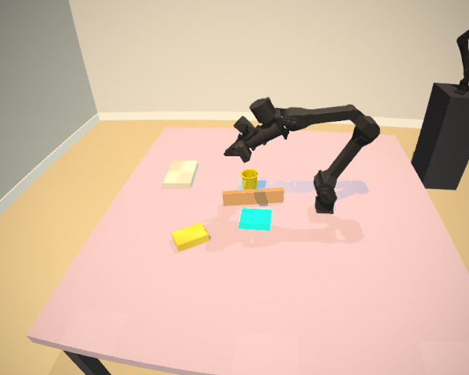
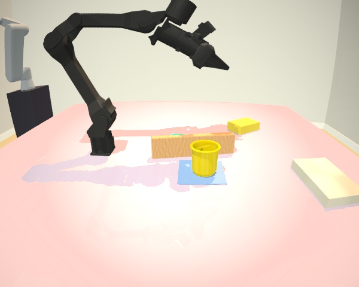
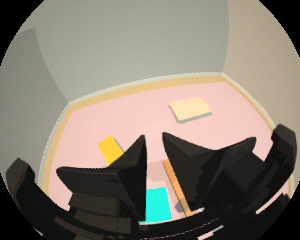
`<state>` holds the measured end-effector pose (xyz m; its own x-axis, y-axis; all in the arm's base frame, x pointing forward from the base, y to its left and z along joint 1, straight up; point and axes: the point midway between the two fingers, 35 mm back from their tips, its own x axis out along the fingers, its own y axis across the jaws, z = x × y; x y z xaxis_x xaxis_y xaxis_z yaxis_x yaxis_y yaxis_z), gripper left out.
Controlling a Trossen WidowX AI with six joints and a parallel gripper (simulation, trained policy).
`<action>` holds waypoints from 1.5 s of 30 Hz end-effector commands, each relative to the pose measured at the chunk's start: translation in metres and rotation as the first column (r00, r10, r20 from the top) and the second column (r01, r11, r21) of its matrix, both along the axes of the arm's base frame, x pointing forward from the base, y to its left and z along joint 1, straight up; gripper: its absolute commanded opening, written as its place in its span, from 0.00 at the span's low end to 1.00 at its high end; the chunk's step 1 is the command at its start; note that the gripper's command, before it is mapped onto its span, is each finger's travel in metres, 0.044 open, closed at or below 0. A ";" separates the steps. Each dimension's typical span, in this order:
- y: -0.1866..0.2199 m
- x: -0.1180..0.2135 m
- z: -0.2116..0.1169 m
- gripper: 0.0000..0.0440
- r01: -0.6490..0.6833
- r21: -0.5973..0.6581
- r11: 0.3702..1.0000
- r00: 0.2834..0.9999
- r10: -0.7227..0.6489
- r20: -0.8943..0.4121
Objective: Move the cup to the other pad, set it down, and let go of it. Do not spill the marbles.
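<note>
Cup (image 1: pixel 249 182) (image 2: pixel 204 162) stood upright on blue pad (image 1: pixel 262 184) (image 2: pixel 184 177), beside wooden barrier (image 1: pixel 237 198) (image 2: pixel 170 147) (image 3: pixel 176 182). Gripper (image 1: pixel 225 153) (image 2: pixel 228 68) (image 3: pixel 153 137) hung above, fingers narrowly parted, holding nothing. Grasp, carry to cyan pad (image 1: pixel 255 219) (image 2: pixel 177 134) (image 3: pixel 157 206), set-down, release all remained.

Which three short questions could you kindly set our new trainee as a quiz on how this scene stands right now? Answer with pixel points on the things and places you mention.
1. True or false: the yellow cup (image 1: pixel 249 182) (image 2: pixel 204 162) stands upright on the blue pad (image 1: pixel 260 185) (image 2: pixel 184 176).

2. Multiple choice: what stands between the blue pad and the cyan pad (image 1: pixel 255 219) (image 3: pixel 158 205)?
a) a cream block
b) a wooden barrier (image 1: pixel 234 198) (image 2: pixel 169 148) (image 3: pixel 176 186)
c) a yellow block

3. Fill in the gap: the gripper (image 1: pixel 231 153) (image 2: pixel 228 68) (image 3: pixel 153 137) hangs in the air and holds ______.

Key: 1. true; 2. b; 3. nothing
</note>
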<state>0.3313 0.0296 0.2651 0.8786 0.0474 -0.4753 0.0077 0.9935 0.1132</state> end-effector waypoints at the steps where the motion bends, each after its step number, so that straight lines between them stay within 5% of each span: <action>1: 0.001 0.001 -0.001 0.20 0.004 0.004 1.000 0.999 -0.004 -0.039; 22: -0.003 -0.007 -0.033 0.27 0.009 -0.044 0.999 0.930 -0.024 -0.367; 45: -0.031 -0.024 -0.066 0.26 -0.069 -0.141 0.988 0.742 -0.044 -0.669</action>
<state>0.3078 0.0033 0.2002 0.3513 -0.0543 -0.9347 0.0184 0.9985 -0.0511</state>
